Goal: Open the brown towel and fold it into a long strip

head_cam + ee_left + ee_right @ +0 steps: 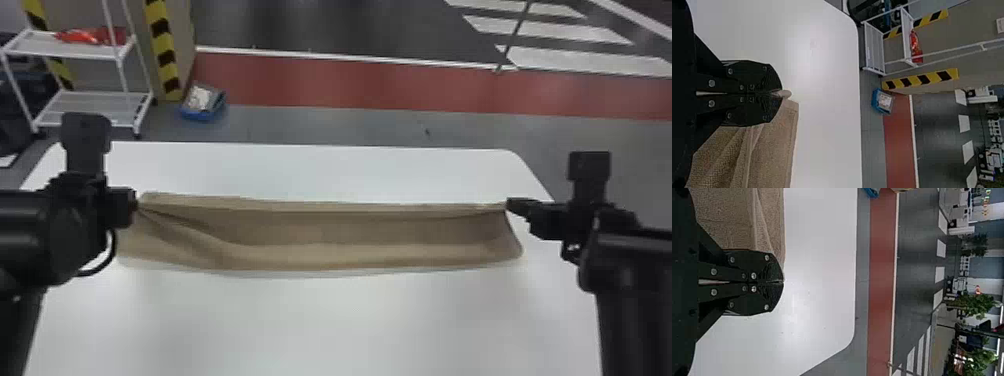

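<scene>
Between the left pincer (135, 202) and the right pincer (510, 205), the brown towel (320, 229) stretches in a long, creased band over the white counter (320, 320). Both pincers are clenched on its far edge, one near each end, and the rest spreads nearer the robot than their tips.

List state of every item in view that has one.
Brown towel: long band, creased at its left end
Left gripper: shut on towel
Right gripper: shut on towel
White cart: upright, red item on upper shelf
</scene>
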Available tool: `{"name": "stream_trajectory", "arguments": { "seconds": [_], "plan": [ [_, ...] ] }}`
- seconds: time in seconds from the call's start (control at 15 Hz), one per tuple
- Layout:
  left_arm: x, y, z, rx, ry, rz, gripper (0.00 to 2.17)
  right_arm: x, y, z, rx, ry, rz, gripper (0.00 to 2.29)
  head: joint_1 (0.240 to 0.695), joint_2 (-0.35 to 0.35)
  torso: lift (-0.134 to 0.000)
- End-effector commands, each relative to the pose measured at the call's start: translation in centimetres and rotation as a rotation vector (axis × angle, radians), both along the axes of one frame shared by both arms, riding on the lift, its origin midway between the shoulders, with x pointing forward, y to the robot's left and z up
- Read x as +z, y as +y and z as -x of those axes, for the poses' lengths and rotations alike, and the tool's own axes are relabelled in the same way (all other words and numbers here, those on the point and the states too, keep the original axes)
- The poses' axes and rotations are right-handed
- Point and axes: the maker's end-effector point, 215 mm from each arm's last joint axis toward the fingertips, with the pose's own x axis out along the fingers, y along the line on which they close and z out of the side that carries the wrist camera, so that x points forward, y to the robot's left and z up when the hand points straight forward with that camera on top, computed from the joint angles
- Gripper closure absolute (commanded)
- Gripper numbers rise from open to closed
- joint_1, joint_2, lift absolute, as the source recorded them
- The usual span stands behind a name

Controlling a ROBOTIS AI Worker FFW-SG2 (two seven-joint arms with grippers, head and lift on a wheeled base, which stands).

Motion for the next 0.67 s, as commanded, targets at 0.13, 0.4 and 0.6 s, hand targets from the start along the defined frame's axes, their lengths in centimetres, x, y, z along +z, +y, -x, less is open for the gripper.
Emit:
{"name": "stream_trajectory", "arguments": {
  "seconds": [0.13, 0.4, 0.6],
  "plan": [
    [-0.6, 0.0, -2.1, -0.008, -0.049, -0.030, 0.12, -1.1, 0.0, -0.9, 0.008, 0.004, 0.022, 1.48, 0.695, -0.164, -0.123],
    [2.2, 0.0, -4.1, -0.036, -0.234, -0.014, 0.02, -1.3, 0.5, -2.7, 0.023, -0.018, 0.017, 1.46, 0.695, -0.160, -0.123],
    [1.5, 2.6, -3.0, -0.013, -0.244, 0.004, 0.02, -0.8, 0.1, -3.5, 0.015, -0.050, 0.000, 1.46, 0.695, -0.151, -0.123]
  ]
}}
